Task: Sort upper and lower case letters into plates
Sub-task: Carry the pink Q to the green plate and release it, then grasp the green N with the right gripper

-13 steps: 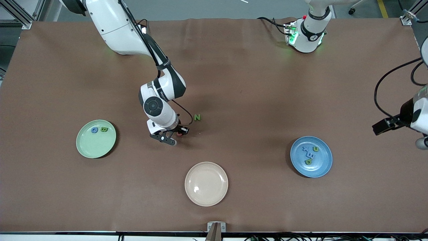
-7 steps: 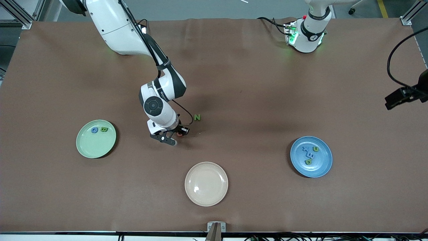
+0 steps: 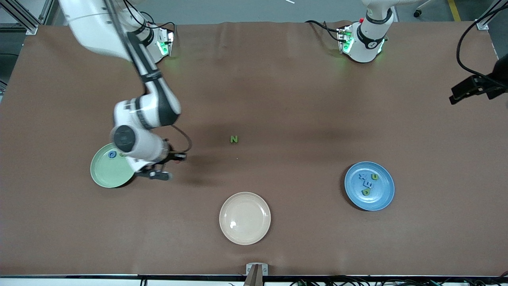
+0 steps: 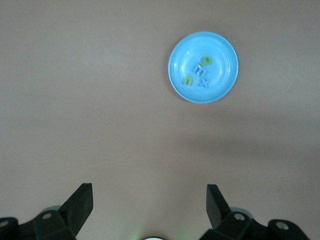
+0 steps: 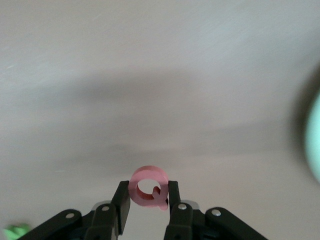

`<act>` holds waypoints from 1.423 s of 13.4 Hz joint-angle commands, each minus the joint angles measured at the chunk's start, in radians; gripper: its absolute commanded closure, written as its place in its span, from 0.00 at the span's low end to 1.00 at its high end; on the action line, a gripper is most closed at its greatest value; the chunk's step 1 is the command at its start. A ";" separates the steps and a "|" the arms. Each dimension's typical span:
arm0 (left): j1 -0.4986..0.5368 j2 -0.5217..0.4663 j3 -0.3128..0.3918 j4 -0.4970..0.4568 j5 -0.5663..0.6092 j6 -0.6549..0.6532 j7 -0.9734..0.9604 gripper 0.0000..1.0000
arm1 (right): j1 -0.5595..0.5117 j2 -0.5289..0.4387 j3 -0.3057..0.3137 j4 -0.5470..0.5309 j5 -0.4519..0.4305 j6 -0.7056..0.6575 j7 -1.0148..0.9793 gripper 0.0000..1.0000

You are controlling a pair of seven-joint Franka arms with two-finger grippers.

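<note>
Cream-beige plate (image 3: 245,218): nearest the front camera, mid-table, nothing on it.

Blue plate (image 3: 369,186): toward the left arm's end of the table, a little farther from the camera than the cream plate. Holds a cluster of small letters (image 3: 367,182), green and blue; their exact shapes are too small to read. Also seen from above in the left wrist view (image 4: 203,67).

Mint green plate (image 3: 107,171): toward the right arm's end of the table, partly covered by the right arm's wrist. A blue ring-shaped letter (image 3: 112,154) lies on its rim side farthest from the camera.

Right gripper (image 3: 156,174): in the air, over the brown table cover just beside the mint green plate's edge. Jaws clamped on a pink letter Q (image 5: 148,187), pinched between the two fingers (image 5: 121,200).

Green letter N (image 3: 234,139): alone on the table (image 3: 278,99), mid-table, farther from the camera than all three plates, well apart from each.

Left gripper (image 4: 149,200): raised at the left arm's end of the table, still moving. Jaws spread wide, holding nothing.
</note>
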 commanded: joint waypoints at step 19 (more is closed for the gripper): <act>0.010 -0.102 -0.042 -0.140 -0.043 0.063 0.004 0.00 | -0.294 0.012 0.024 -0.196 -0.014 0.254 -0.543 0.00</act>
